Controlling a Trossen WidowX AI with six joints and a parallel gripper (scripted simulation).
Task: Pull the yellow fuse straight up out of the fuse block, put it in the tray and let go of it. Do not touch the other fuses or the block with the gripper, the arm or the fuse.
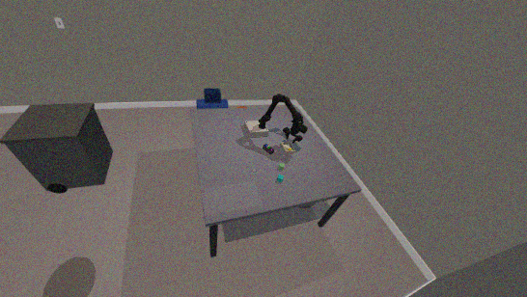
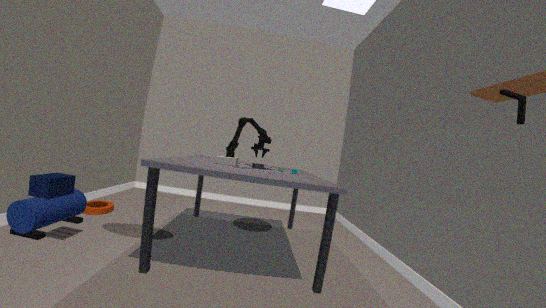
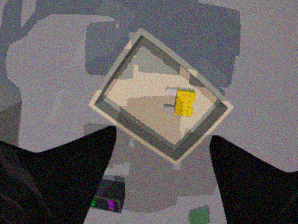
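Observation:
The yellow fuse (image 3: 185,102) (image 1: 291,148) lies on its side on the floor of the cream tray (image 3: 176,159), towards its right corner in the wrist view, with its prongs pointing left. My gripper (image 3: 164,137) (image 2: 260,155) (image 1: 291,140) is open and empty above the tray, its fingers wide apart, and the fuse shows beyond the gap between the fingertips. The dark fuse block (image 3: 111,192) (image 1: 268,148) stands beside the tray. In the wrist view a green and a purple fuse show in it, and the left finger hides the rest.
A green block (image 3: 200,215) (image 1: 281,166) (image 2: 281,170) and a teal block (image 1: 280,178) (image 2: 294,171) stand on the table on the near side of the tray. A pale box (image 1: 254,127) is at the arm's base.

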